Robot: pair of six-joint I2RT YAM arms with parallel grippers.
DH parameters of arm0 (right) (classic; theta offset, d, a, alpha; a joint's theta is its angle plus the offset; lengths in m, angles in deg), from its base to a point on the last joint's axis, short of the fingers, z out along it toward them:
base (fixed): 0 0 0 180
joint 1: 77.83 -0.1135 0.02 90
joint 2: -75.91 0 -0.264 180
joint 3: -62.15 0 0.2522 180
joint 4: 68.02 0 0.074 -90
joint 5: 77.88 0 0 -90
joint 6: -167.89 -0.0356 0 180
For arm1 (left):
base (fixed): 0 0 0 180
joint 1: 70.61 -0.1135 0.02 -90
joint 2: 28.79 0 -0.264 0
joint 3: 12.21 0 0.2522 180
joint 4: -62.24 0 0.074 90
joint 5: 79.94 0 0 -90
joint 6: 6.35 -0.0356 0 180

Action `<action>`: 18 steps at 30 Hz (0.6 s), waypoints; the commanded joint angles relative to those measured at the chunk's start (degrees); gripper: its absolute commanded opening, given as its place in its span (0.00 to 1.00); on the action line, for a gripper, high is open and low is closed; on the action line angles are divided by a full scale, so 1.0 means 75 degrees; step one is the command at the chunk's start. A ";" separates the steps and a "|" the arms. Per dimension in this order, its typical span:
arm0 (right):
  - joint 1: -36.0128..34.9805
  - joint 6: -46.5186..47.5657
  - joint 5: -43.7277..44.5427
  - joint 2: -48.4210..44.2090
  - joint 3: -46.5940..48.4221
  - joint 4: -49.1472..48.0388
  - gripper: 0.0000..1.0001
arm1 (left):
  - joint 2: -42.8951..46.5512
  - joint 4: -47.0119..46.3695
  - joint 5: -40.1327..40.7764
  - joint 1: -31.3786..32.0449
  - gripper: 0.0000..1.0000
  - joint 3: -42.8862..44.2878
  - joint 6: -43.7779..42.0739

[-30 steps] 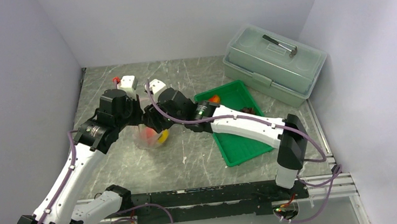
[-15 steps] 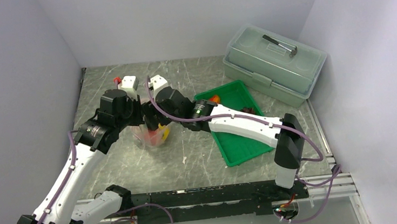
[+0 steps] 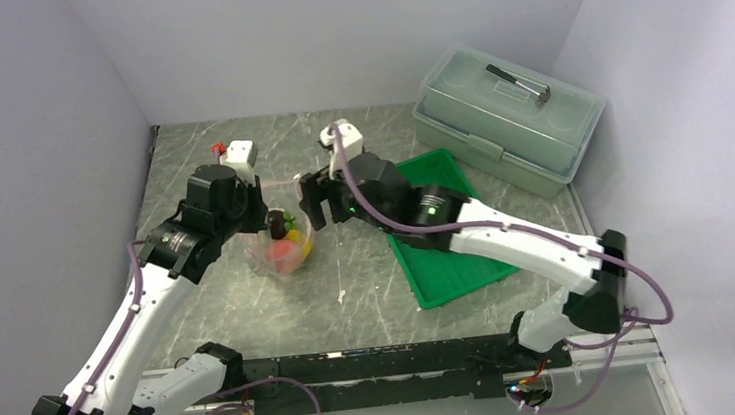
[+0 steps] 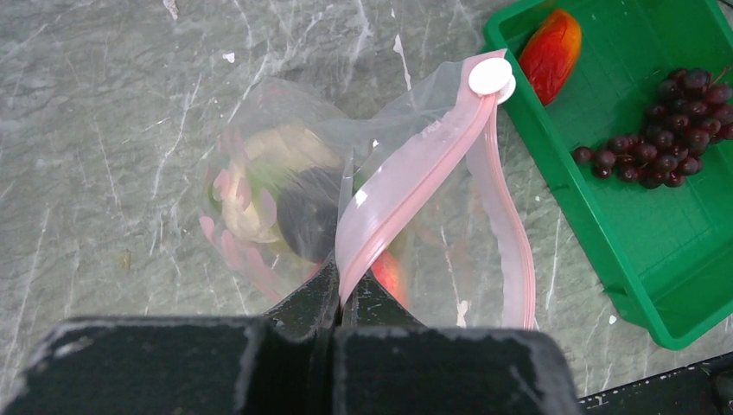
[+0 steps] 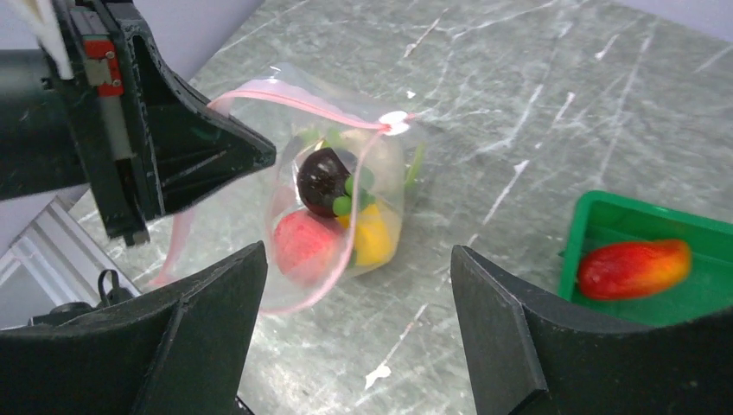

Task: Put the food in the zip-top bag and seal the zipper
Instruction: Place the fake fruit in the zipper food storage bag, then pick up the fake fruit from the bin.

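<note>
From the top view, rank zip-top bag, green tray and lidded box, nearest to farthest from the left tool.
1. zip-top bag, pinched by the left tool.
2. green tray, to its right.
3. lidded box, far right corner.

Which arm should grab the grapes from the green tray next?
The right. The right gripper is open, empty, and near the green tray where the grapes lie. The left gripper is shut on the pink zipper, busy holding the bag.
</note>
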 commanded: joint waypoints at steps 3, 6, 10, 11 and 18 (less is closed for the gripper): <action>0.0026 0.0259 0.1132 -0.1367 -0.0811 0.0048 0.82 | -0.0052 -0.0170 -0.0019 0.0004 0.00 0.0001 -0.0056; 0.0175 0.0273 0.1440 -0.1771 -0.1136 0.0218 0.83 | -0.0063 -0.0160 -0.0007 0.0004 0.00 0.0008 -0.0049; 0.0616 0.0067 0.1457 -0.2239 -0.1592 0.0434 0.84 | -0.0087 -0.0140 0.0005 0.0004 0.00 0.0019 -0.0049; 0.0814 -0.0017 0.1360 -0.2329 -0.1723 0.0467 0.84 | -0.0088 -0.0137 0.0008 0.0004 0.00 0.0022 -0.0043; 0.2253 -0.0841 0.0722 -0.2329 -0.2804 0.0415 0.86 | -0.0145 -0.0123 0.0047 0.0004 0.00 0.0025 -0.0051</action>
